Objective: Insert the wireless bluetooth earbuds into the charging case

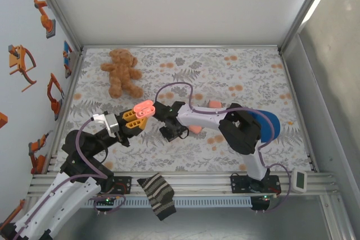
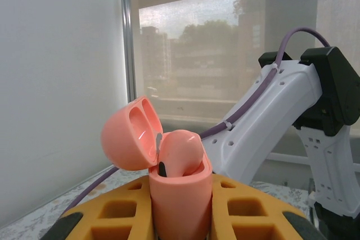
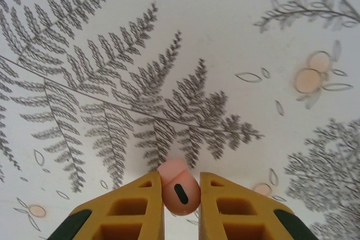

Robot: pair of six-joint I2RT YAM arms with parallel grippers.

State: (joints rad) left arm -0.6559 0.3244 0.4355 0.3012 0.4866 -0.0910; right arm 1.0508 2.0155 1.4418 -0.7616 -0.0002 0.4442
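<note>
Your tabletop wears a fern-printed cloth. Just in front of the teddy bear, your left tool is clenched on the charging case, which has its lid open and one earbud seated inside. From above, the case's contents are too small to make out. The right wrist view shows your right tool grasping a second earbud.

Case glossy pink plastic – earbud smooth plastic – cloth matt.
</note>
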